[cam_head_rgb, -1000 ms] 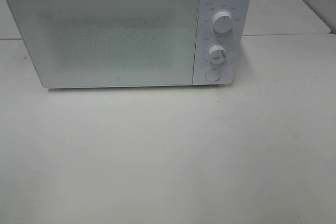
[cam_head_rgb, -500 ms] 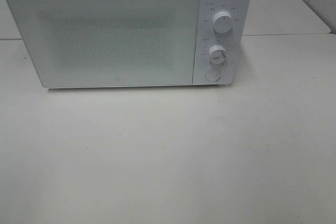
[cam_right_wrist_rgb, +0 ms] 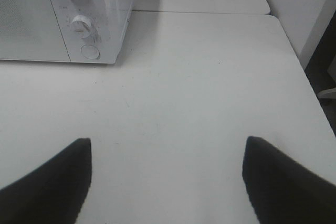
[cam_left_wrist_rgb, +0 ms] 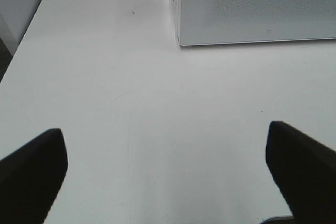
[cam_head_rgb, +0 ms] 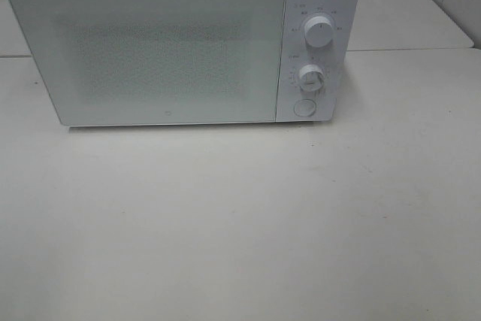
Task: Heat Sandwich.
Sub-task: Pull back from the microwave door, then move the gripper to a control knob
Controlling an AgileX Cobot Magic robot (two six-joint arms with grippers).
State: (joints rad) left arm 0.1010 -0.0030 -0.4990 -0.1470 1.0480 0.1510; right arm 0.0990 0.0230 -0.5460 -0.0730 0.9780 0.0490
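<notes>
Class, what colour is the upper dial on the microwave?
White, like the rest of the microwave; the exterior high view shows the upper dial best.

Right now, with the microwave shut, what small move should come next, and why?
Probably ease the right end effector toward the round button below the two dials on the microwave, likely its door release. The door is closed, the left end effector and the right one are open and empty, and the right faces that panel.

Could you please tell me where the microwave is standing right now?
In the exterior high view the microwave stands at the back of the white table, left of centre, its control panel on the view's right.
</notes>
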